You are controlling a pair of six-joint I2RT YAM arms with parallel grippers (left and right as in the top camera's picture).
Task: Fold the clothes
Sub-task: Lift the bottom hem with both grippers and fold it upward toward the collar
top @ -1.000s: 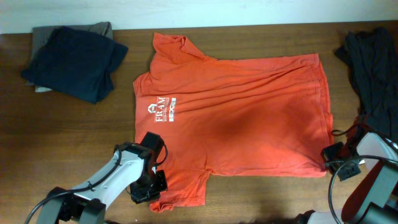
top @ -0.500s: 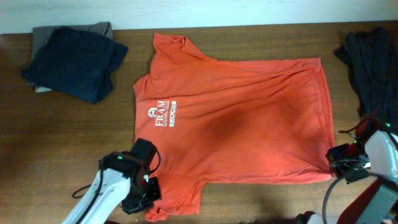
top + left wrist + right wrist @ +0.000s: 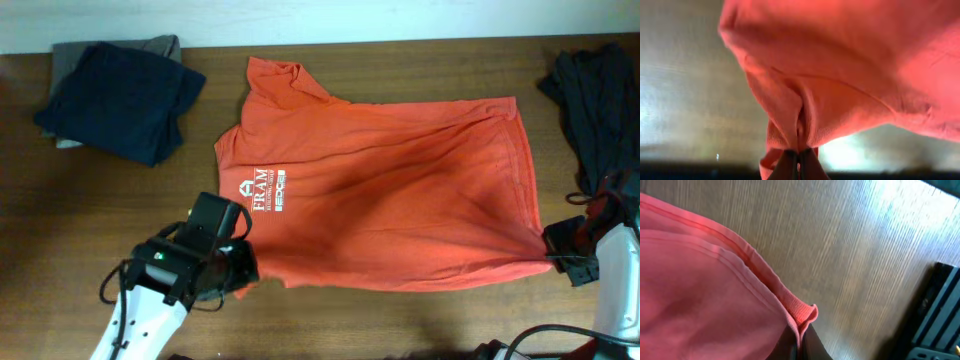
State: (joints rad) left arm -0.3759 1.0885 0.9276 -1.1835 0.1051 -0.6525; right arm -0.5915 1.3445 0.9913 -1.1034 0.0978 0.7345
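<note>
The clothes are a red-orange T-shirt (image 3: 390, 200) spread across the middle of the table, its white logo (image 3: 265, 188) at the left. My left gripper (image 3: 236, 272) is shut on the near sleeve, which is bunched and raised off the table. In the left wrist view the sleeve cloth (image 3: 805, 110) hangs in folds from the left gripper (image 3: 800, 159). My right gripper (image 3: 562, 250) is shut on the shirt's near right hem corner. The right wrist view shows that ribbed hem corner (image 3: 804, 313) pinched in the right gripper (image 3: 800, 336) well above the wood.
A folded dark navy garment (image 3: 120, 95) lies at the back left on a grey one (image 3: 72, 52). A dark crumpled pile (image 3: 600, 110) lies at the right edge. Bare wooden table (image 3: 400, 320) runs along the front.
My left gripper has lifted the near sleeve and carried it back toward the logo, so it no longer lies flat. My right gripper has lifted the hem corner.
</note>
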